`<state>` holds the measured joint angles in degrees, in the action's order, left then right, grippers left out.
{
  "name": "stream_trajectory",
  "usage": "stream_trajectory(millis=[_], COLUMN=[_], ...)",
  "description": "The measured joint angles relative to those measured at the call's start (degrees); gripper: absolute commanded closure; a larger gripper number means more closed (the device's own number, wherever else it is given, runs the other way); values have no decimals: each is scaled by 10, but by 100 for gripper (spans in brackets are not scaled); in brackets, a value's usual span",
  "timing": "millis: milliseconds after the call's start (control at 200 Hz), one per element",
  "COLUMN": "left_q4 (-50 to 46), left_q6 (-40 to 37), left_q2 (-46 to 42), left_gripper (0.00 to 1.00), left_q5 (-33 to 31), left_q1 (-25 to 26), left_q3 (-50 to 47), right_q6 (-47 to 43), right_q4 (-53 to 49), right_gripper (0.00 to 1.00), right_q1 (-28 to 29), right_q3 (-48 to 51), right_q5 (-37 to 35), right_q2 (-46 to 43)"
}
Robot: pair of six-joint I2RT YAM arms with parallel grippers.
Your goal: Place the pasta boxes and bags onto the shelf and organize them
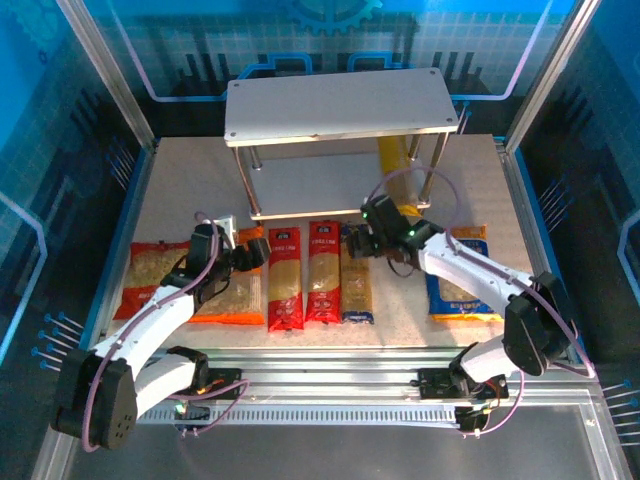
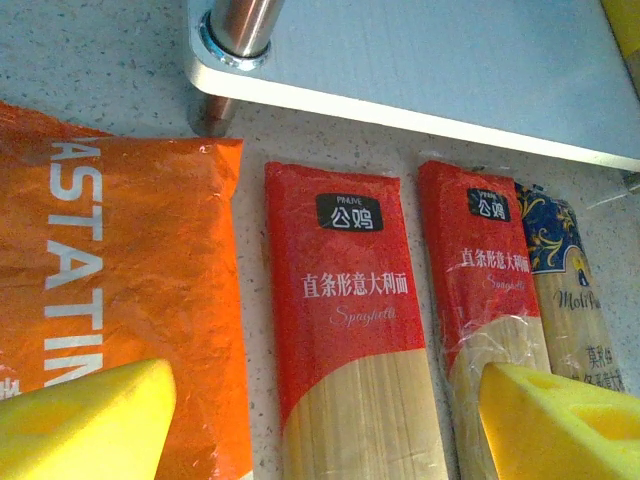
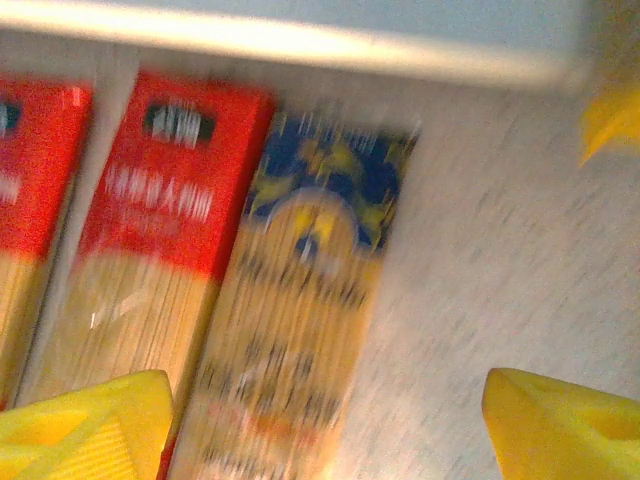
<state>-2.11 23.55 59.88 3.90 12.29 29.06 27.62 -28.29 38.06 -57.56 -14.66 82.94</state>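
Note:
The shelf (image 1: 340,105) stands at the back, and a yellow pasta box (image 1: 394,158) lies on its lower board. In a row on the table lie a red bag (image 1: 150,275), an orange bag (image 1: 235,292), two red pasta boxes (image 1: 285,278) (image 1: 323,272), a dark blue pasta box (image 1: 357,288) and, apart at the right, a blue bag (image 1: 460,278). My left gripper (image 1: 258,250) hovers open over the orange bag (image 2: 100,250) and the left red box (image 2: 345,330). Open too, my right gripper (image 1: 358,243) hangs above the dark blue box (image 3: 300,300), with nothing between its fingers.
The shelf's lower board (image 2: 430,60) and a metal leg (image 2: 240,25) stand just beyond the tops of the packs. Transparent blue walls enclose the table (image 1: 180,190) on three sides. The right wrist view is blurred by motion.

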Motion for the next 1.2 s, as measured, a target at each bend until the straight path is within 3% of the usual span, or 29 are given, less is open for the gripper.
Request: stream_trajectory(millis=[265,550,1026,1201], left_q4=[4,3,3,3], left_q6=[1,1,1,1], left_q2=[0,-16,-18,-14], left_gripper=[19,19,19,19], left_q5=[0,-2,-2,-2], left_q1=[0,2,3,3], left_q3=[0,0,0,0], right_q6=[78,101,108,110], right_q4=[-6,-1,16,12], right_gripper=[13,10,10,14], right_q1=[50,51,51,50], right_q3=[31,31,18,12], right_q5=[24,31,59,60], right_q2=[18,94,146,154])
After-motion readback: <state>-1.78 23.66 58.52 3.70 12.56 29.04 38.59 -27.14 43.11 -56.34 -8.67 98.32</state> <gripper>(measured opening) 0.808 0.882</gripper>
